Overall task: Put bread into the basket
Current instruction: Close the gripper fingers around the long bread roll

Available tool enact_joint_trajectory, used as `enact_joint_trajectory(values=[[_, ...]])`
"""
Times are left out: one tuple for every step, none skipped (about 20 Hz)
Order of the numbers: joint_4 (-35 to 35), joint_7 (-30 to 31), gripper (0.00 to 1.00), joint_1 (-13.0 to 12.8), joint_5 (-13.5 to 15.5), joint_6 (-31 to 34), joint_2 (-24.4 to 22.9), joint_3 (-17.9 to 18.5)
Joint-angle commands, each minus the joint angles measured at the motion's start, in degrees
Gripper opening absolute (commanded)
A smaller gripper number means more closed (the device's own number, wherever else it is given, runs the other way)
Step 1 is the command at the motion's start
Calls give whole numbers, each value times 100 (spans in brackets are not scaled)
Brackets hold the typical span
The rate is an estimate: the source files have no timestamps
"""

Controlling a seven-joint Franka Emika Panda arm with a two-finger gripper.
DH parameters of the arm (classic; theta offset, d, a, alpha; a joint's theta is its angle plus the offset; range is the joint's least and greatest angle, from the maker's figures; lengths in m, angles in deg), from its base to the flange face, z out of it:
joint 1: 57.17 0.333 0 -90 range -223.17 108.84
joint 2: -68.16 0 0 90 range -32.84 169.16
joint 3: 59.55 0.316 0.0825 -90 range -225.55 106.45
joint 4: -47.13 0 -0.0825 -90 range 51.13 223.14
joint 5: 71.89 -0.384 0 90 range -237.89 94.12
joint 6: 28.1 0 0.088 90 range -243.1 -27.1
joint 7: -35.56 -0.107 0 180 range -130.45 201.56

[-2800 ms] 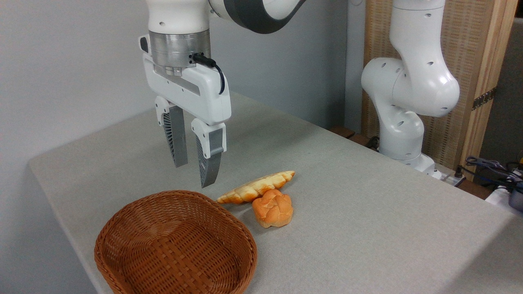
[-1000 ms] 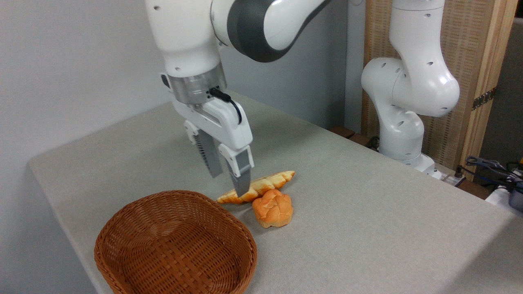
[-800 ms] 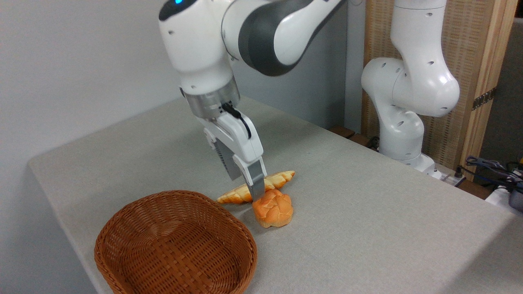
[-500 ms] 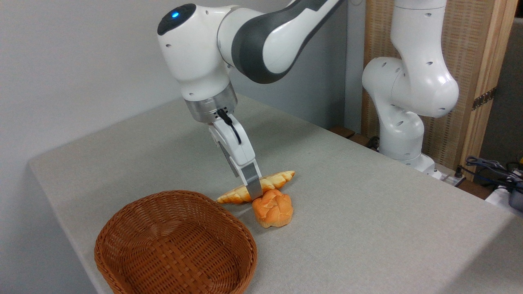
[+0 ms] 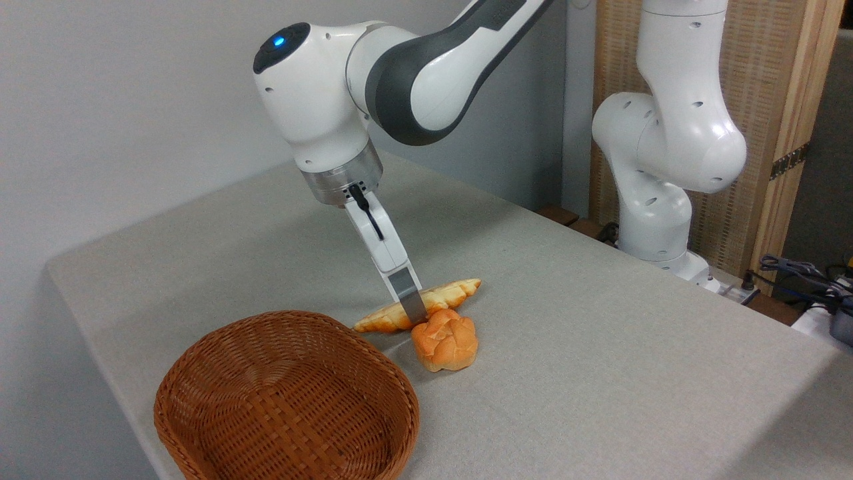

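The bread, a long ridged golden loaf, lies flat on the grey table just right of the basket's far rim. The basket, oval reddish-brown wicker, stands at the front left with nothing in it. My gripper is tilted down from the upper left and seen edge-on. Its near finger crosses in front of the loaf's middle, tip almost at the table. The far finger is hidden behind the near one. The loaf keeps its shape and the gripper reads as open around it.
A small round knotted orange roll sits against the loaf's near side, right below the fingertip. A second white robot arm stands at the table's far right edge, with cables beside it. A wall runs along the left.
The gripper came down from above the basket's far rim and moved right to the loaf. In the last half second the wrist turned further edge-on. Bread, roll and basket have not moved.
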Motion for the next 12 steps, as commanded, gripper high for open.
enact_joint_trajectory(values=[[29,-127,100,-15,7,-21,17,36],[29,-119,100,-24,16,-21,17,27],[38,-119,100,-67,16,-13,26,1],[47,-119,100,-129,16,-13,52,-8],[47,-119,100,-138,16,-13,69,-8],[47,-119,100,-138,16,-13,70,-8],[47,-119,100,-138,16,-13,70,-8],[47,-119,100,-138,16,-13,70,-8],[47,-119,100,-138,16,-13,70,-8],[47,-119,96,-138,16,-13,70,-8],[47,-127,83,-138,16,-13,78,-8],[47,-136,68,-138,16,-13,70,-8]])
